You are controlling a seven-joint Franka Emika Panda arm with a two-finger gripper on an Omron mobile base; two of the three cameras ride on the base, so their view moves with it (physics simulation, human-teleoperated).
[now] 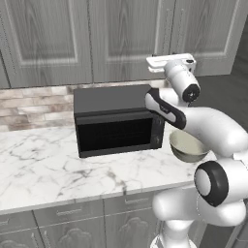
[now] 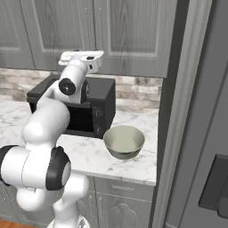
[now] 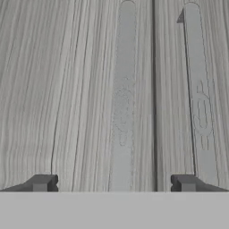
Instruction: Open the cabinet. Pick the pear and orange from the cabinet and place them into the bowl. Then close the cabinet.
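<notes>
Because the cabinet (image 1: 131, 38) is shut, the gripper (image 1: 170, 62) is raised to its doors. From the right, the bowl (image 2: 124, 141) waits at the bench's right end. Up close, spread fingers (image 3: 41, 182) straddle one handle (image 3: 124, 98).

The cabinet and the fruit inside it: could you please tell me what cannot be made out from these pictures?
- Pear and orange: hidden behind the shut doors of the cabinet in both base views.
- Hand, open: in the hand view the handles are cut off by the grey band at the bottom.
- Bowl: partly covered by the arm in the left base view.
</notes>
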